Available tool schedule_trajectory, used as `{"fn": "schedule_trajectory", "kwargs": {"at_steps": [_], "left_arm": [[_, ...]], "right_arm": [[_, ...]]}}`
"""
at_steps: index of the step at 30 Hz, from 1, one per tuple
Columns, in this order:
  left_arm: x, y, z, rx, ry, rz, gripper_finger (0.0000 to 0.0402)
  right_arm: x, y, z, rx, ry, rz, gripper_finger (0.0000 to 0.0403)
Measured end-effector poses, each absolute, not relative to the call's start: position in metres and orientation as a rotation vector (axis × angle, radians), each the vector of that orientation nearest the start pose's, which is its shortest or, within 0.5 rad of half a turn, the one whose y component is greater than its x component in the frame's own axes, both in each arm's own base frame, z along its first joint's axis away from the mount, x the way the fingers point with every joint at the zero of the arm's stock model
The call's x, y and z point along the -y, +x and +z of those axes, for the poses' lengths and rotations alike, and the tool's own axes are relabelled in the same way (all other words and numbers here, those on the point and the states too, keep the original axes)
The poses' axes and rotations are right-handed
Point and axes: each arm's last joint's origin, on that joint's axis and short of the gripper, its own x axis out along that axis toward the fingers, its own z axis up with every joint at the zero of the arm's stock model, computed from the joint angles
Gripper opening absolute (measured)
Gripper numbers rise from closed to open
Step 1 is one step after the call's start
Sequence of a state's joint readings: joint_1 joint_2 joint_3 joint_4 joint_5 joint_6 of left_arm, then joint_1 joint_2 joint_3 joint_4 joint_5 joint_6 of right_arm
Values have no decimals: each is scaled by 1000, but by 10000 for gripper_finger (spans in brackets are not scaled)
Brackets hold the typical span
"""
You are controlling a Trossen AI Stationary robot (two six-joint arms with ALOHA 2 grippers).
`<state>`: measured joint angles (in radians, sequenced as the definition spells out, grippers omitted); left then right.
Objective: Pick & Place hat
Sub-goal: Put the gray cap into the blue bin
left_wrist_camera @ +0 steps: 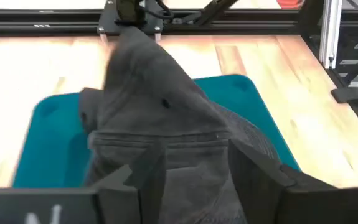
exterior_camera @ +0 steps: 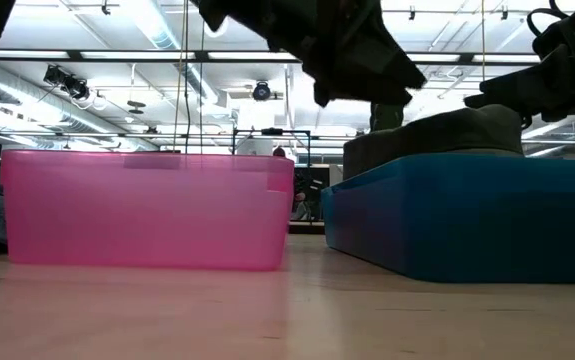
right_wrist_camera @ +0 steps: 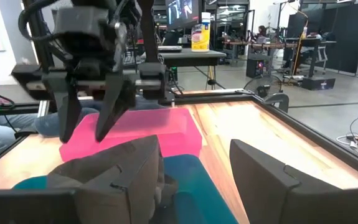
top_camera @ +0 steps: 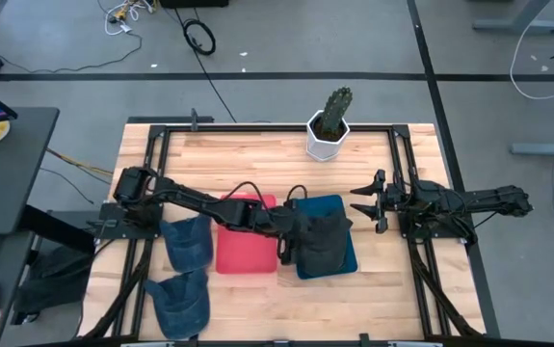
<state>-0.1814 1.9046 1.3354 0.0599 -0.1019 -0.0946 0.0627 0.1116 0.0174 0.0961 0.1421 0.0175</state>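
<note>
Hat (top_camera: 323,241): dark grey, soft creased cloth, slumped in a peaked heap; it lies in the teal bin, rising above its rim.
Left claw (top_camera: 291,234): over the teal bin's near-left part, just above the hat; its two dark fingers (right_wrist_camera: 66,118) are spread apart and hold nothing, the hat directly under them.
Right claw (top_camera: 370,200): at the worktop's right side, beside the teal bin, well clear of the hat; fingers parted, empty.
Teal bin (top_camera: 349,262): smooth plastic, rectangular with rounded corners, near the worktop's middle.
Pink bin (top_camera: 246,249): translucent plastic, rectangular, just left of the teal bin.
Denim caps (top_camera: 188,241): two blue ones, lying left of the pink bin.
Worktop (top_camera: 257,154): pale wood planks in a black metal frame.
Pot (top_camera: 328,139): white, faceted, with a cactus, at the far edge.
</note>
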Motion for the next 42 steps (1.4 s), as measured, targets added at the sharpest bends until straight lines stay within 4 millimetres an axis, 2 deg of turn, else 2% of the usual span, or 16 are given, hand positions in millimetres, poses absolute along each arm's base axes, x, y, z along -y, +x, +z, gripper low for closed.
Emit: {"fn": "schedule_trajectory", "kwargs": {"at_steps": [5, 9, 13, 17, 20, 29, 33, 37, 42], "left_arm": [[86, 419, 248, -386, 20, -112, 190], [100, 418, 253, -322, 64, -161, 167], [103, 421, 243, -346, 107, -171, 122], [101, 425, 238, -340, 111, -167, 52], [97, 430, 219, -399, 89, -196, 10], [68, 447, 168, -527, -69, -101, 9], [55, 451, 155, -564, -171, -49, 9], [51, 451, 154, -571, -181, -30, 9], [52, 447, 165, -559, -150, -39, 9]], "right_arm": [[-2, 104, 170, 2, 18, -80, 204], [-2, 104, 170, 2, 18, -80, 204], [-2, 104, 170, 3, 18, -79, 204], [-2, 104, 170, 3, 18, -79, 204], [-2, 104, 170, 3, 18, -79, 204], [-2, 104, 170, 2, 18, -80, 204], [-2, 104, 170, 3, 18, -80, 204], [-2, 104, 170, 2, 18, -80, 204], [-2, 104, 170, 2, 18, -79, 204]]}}
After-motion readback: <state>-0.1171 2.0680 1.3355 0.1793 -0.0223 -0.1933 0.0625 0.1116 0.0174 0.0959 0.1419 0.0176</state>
